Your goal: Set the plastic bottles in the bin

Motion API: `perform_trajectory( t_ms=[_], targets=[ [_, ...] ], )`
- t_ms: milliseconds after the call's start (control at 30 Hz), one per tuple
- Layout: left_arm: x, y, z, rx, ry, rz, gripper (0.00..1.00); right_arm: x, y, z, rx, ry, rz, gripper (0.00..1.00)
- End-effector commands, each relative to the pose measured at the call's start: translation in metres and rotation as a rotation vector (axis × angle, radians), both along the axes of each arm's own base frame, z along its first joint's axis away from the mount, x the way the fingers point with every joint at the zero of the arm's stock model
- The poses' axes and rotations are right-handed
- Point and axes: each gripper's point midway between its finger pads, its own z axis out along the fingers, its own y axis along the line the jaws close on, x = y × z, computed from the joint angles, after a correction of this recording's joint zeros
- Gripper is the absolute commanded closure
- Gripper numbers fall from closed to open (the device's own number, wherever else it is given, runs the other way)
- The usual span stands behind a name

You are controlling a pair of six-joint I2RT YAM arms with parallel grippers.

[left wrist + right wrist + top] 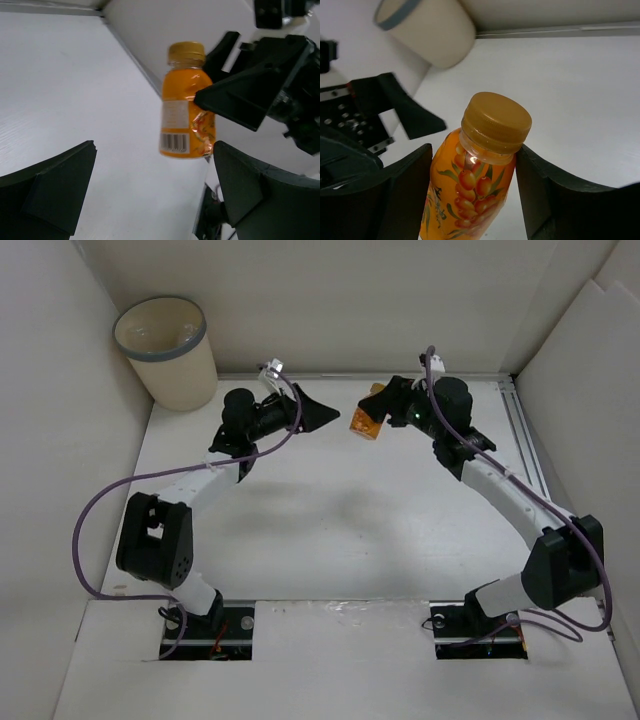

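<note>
The right gripper (372, 416) is clamped on an orange drink bottle (364, 423), its two black fingers (405, 195) pressed against opposite sides of the body just below the shoulder. The bottle hangs clear of the white table (330, 530), at about 12 o'clock over the tabletop in the top view, near the far edge. Its gold screw cap (496, 120) is on, and the label shows orange berries on one side and a barcode on the other. The left gripper (322, 415) sits just at 9 o'clock of the bottle, pointing at it, jaws wide apart with nothing between them; the bottle lies ahead of its fingertips, apart from them. The cream bin (185, 375) with a grey rim stands upright at 10 o'clock in the far corner, well apart from the bottle
</note>
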Motion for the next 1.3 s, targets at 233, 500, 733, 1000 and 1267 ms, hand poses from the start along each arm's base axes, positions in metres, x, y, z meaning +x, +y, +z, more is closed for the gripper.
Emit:
perform_trajectory(
  t_ms=[233,500,733,1000,1267],
  targets=[
    [-0.086,-0.035,0.083,-0.268,-0.339,-0.425,0.00,-0.069,0.056,0.094,0.166,-0.336,0.499,1.00],
    [-0.103,-0.044,0.076,-0.294,-0.333,-0.503,0.00,-0.069,0.053,0.104,0.194,-0.363,0.494,1.00],
    [-0.105,-0.051,0.082,-0.300,-0.343,-0.521,0.00,-0.079,0.065,0.115,0.239,-0.388,0.572,1.00],
    [-0.093,-0.053,0.088,-0.281,-0.327,-0.459,0.23,-0.083,0.069,0.119,0.242,-0.396,0.585,1.00],
    [-0.071,-0.056,0.091,-0.276,-0.286,-0.367,0.89,-0.095,0.079,0.114,0.243,-0.382,0.639,0.77]
  ],
)
